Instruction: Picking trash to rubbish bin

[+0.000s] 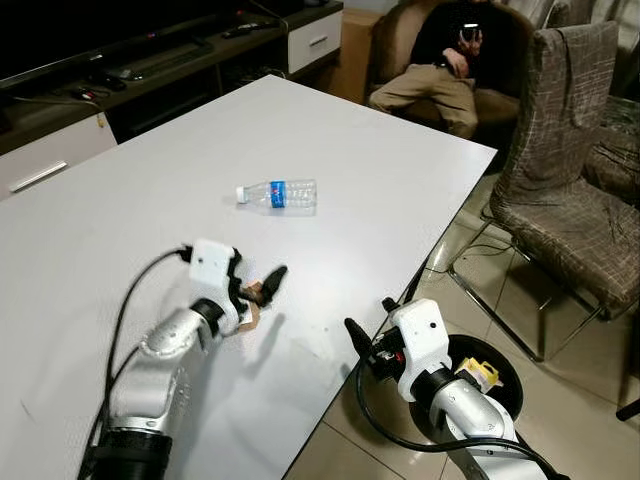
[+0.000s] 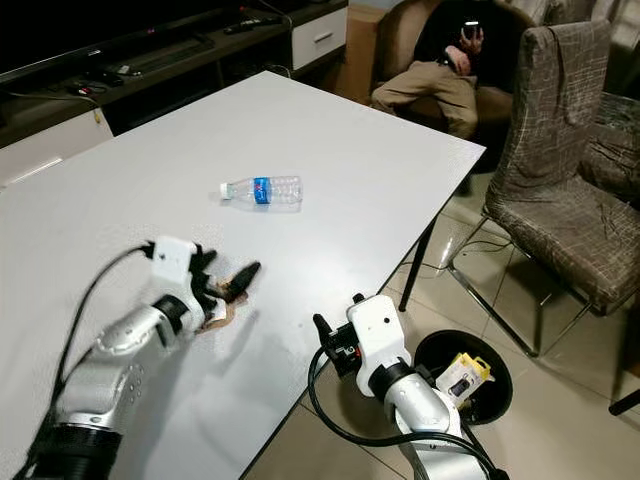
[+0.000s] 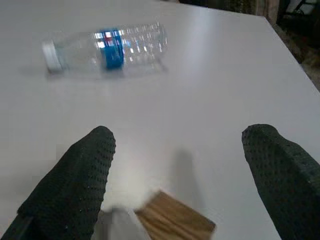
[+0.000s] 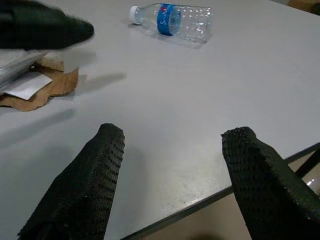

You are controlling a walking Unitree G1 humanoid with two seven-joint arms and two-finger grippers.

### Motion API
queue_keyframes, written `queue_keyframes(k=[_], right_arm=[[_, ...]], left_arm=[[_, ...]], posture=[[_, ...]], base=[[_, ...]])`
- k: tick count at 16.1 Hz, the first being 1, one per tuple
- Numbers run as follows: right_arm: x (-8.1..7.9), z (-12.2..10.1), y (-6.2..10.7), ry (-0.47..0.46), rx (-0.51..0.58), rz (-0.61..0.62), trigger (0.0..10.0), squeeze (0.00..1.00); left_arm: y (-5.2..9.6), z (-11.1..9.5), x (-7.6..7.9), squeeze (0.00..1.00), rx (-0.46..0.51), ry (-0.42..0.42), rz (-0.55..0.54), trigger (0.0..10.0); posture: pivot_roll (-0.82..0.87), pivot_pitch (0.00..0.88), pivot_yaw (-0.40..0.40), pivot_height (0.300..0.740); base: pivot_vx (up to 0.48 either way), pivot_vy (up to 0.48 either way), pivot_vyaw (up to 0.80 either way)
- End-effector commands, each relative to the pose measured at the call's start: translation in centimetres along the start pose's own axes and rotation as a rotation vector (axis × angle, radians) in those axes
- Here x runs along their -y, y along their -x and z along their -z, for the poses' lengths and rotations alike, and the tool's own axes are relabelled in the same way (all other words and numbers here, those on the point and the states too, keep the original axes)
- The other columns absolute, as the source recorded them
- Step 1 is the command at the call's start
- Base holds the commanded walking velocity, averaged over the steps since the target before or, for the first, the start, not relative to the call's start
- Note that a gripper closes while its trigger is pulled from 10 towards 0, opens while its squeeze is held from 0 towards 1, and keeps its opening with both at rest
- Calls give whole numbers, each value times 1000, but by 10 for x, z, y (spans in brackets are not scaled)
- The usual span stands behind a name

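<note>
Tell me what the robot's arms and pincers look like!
Both arms are shiny silver tubes ending in a chunky white wrist block. A black cable loops along each arm. The left pincer and the right pincer each have two long black fingers with bumpy, dotted pads.

Clear plastic bottle: white cap, blue label band, empty-looking, lying on its side on the white bench, cap toward robot's left, roughly mid-bench, well apart from the other trash. Brown cardboard scrap with a white paper piece on it lies flat on the bench nearer the robot, edges torn and wavy, partly under the left gripper. Rubbish bin: round, black, upright on the tiled floor just past the bench's right edge, holding a yellow-and-white package.
</note>
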State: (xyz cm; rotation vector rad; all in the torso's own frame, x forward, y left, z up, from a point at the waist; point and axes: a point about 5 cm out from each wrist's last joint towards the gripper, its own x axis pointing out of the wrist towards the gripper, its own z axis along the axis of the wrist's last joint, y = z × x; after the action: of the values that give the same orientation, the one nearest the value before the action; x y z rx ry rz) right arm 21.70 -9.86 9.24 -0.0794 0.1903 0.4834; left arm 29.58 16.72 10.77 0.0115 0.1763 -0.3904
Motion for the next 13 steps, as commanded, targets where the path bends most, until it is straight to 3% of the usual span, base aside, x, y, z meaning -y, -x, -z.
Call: queue_keyframes(k=[1,3,5,6,8,13], right_arm=[[5,-4,2,9,15,19,10000,0],[5,-3,2,10,11,18,10000,0],[4,-3,1,15,8,9,10000,0],[4,-3,1,17,7,8,10000,0],[5,-2,2,15,2,9,10000,0],[3,-1,0,29,-3,-9,10000,0]], left_arm=[[4,-19,-11,1000,54,-58,-56,10000],[9,-26,-21,1000,64,-1,-125,10000],[21,-23,-33,1000,-14,52,-185,10000],[27,-23,-36,1000,-19,71,-187,10000],[42,-18,-32,1000,-25,156,-78,10000],[39,4,-25,1000,-161,143,-104,10000]], posture=[[-17,0,18,740],[-15,0,15,740],[-16,0,16,740],[-16,0,16,740],[-13,0,15,740],[-14,0,9,740]], base=[[0,0,0],[0,0,0],[0,0,0],[0,0,0],[0,0,0],[0,0,0]])
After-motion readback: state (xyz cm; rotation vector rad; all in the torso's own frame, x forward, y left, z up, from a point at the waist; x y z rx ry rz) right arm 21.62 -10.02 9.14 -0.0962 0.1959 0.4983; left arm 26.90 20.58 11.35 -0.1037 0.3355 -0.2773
